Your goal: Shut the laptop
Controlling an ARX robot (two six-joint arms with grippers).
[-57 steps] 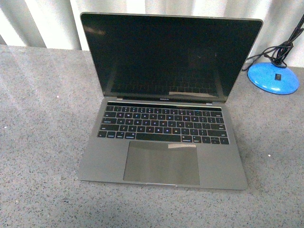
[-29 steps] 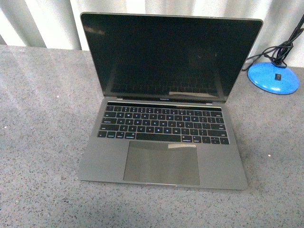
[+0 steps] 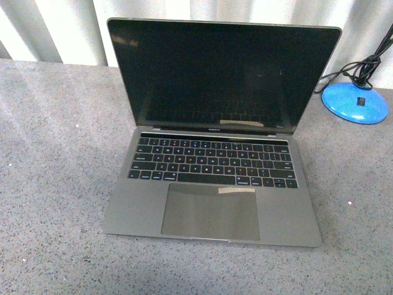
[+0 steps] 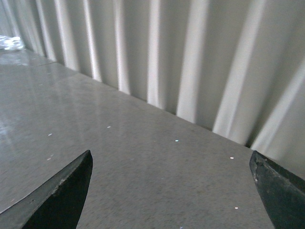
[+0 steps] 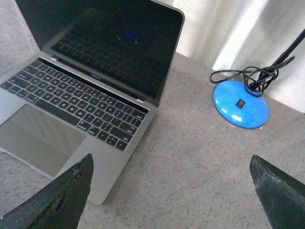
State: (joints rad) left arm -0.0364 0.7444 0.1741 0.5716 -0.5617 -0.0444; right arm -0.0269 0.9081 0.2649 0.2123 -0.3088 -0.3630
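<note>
The fingers (image 4: 62, 198) of the left gripper (image 4: 171, 191) and right gripper (image 5: 171, 191) are spread wide while the laptop (image 3: 215, 161) stands open.

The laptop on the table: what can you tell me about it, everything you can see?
The laptop is thin, grey and metallic-looking, standing open with its lid tilted slightly back. Its screen is dark, and black keys sit above a large trackpad. It rests flat on the speckled grey table; nothing else touches it.
</note>
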